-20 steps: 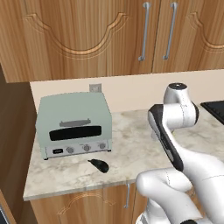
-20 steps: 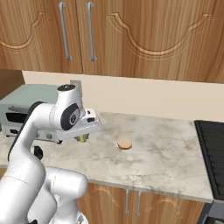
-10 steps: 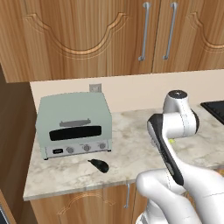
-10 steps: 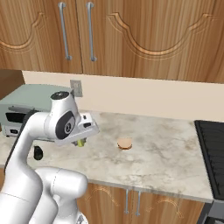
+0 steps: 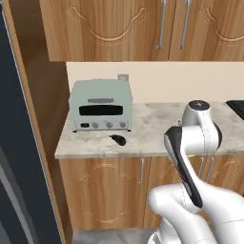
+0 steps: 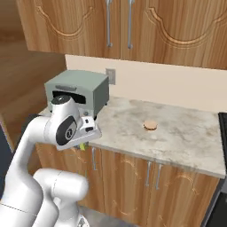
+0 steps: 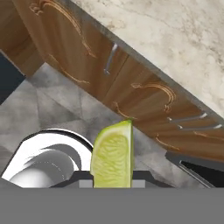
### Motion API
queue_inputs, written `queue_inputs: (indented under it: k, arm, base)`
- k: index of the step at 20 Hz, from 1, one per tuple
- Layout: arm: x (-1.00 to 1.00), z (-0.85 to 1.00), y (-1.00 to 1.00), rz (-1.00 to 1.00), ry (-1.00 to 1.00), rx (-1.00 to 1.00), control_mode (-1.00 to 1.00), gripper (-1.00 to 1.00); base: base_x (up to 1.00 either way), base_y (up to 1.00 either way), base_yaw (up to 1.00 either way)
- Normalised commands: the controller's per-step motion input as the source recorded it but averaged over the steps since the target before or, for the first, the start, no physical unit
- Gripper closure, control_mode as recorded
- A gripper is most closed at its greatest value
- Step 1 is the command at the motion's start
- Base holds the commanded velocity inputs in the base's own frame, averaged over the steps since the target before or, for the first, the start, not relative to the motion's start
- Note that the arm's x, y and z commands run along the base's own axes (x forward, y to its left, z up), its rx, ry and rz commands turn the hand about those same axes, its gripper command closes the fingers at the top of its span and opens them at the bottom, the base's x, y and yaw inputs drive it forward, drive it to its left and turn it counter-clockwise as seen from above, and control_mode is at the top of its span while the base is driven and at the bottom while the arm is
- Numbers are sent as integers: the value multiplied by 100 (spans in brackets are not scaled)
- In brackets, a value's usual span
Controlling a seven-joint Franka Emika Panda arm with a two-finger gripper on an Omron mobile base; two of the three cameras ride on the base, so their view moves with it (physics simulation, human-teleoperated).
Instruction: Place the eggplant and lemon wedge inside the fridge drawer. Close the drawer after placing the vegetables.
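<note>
In the hand view the lemon wedge [image 7: 113, 157], a yellow-green crescent, stands upright between the tips of my gripper [image 7: 113, 183], which is shut on it. The hand hangs in front of the counter edge, over the grey floor and the wooden cabinet doors. From the right base view the gripper [image 6: 82, 144] sits under the white wrist, with a sliver of yellow-green showing. The eggplant [image 5: 118, 139], small and dark, lies on the marble counter [image 5: 157, 128] in front of the toaster oven. The fridge drawer is out of view.
A pale green toaster oven [image 5: 101, 105] stands at the counter's left end. A round tan bun [image 6: 150, 125] lies mid-counter. A dark stove top [image 6: 223, 128] is at the right. A tall dark panel [image 5: 21, 143] fills the left edge beside a wooden side wall.
The whole picture has shifted: the base has backed away from the counter, so cabinet fronts and floor now show. The hand has come off the counter with the lemon wedge held.
</note>
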Motion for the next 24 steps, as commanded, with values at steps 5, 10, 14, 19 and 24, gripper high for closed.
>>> queue_inputs:
  k: [5,10,14,19,24]
  arm:
    - [0,0,0,0,0,0,100,100]
    - [0,0,0,0,0,0,100,100]
    - [0,0,0,0,0,0,100,100]
    - [0,0,0,0,0,0,100,100]
    - [0,0,0,0,0,0,100,100]
  base:
    - [-56,-6,62]
    - [-63,0,55]
    - [-59,8,61]
    - [-24,49,75]
    - [11,73,69]
